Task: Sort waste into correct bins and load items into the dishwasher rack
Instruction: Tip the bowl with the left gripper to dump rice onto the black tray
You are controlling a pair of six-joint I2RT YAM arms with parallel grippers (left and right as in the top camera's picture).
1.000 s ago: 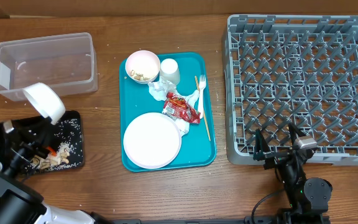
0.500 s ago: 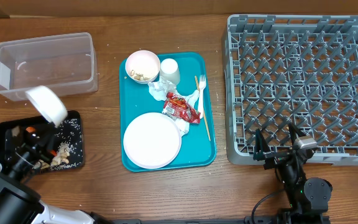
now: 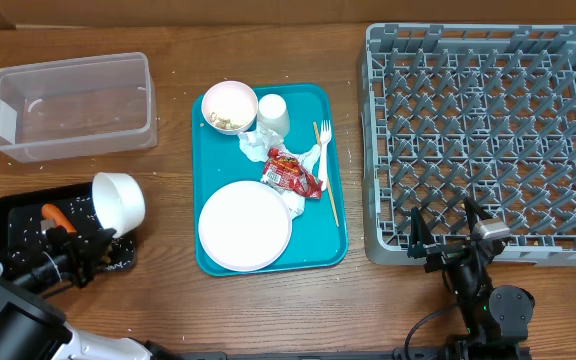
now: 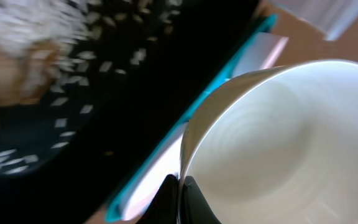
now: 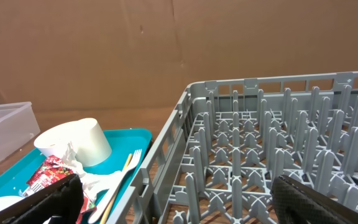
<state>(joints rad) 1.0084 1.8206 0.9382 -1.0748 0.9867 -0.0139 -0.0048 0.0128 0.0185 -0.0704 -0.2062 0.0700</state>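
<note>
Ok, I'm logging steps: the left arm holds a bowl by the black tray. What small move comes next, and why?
Probably lift the bowl clear of the black tray and start it right toward the rack. The left gripper pinches its rim, it looks empty in the wrist view, and rice and a carrot lie in the tray.

Brown wood-grain bench (image 3: 268, 310), plain brown cardboard wall (image 5: 104, 50) behind.
Even light falls on the bench's horizontal grain; the cardboard wall carries a faint vertical crease.
</note>
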